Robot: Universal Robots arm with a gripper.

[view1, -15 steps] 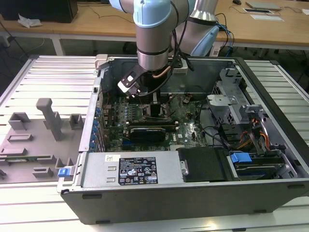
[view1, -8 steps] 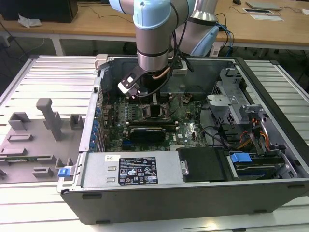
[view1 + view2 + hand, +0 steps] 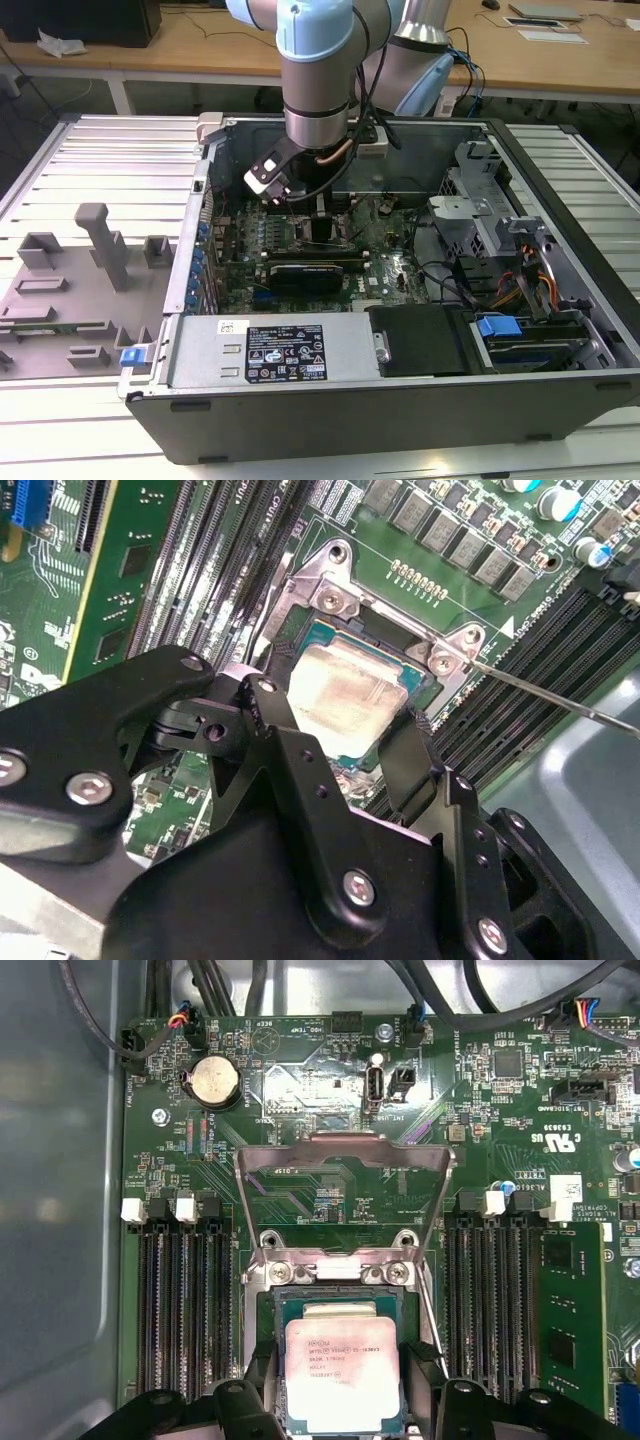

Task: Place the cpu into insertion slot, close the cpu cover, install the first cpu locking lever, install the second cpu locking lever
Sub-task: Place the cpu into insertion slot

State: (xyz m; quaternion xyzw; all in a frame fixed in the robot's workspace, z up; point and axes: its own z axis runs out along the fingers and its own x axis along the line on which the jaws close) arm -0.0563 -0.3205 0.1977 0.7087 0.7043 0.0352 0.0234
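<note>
Right, on my exterior view the arm (image 3: 318, 80) reaches straight down into the open case (image 3: 400, 425), which lies on the slatted table (image 3: 100, 150). The gripper (image 3: 315, 205) sits low over the motherboard (image 3: 390, 265), just behind the long black card (image 3: 315, 270). A grey tray (image 3: 60, 300) of fixtures lies on the table to the exterior view's left of the case, well apart from the work.

In both wrist views I can see the cpu (image 3: 343, 1360) lying flat with its silver top up. It is inside the socket's frame, with a green edge showing around the metal lid. As far as I can make out, the gripper is open over it. The two black fingers (image 3: 275, 725) are spread wide, and each is near an opposite edge of the chip. Neither finger is gripping the chip.

In the first wrist view the cover (image 3: 345, 1144) is swung up and open. It stands away from the socket on its hinge, and the board shows through its open centre.

In the second wrist view a thin metal lever (image 3: 560, 695) slants out from the socket's corner across the memory slots (image 3: 180, 1300). Those slots run in banks on both sides of the socket. A coin cell (image 3: 213, 1081) sits on the board beyond the raised cover.
</note>
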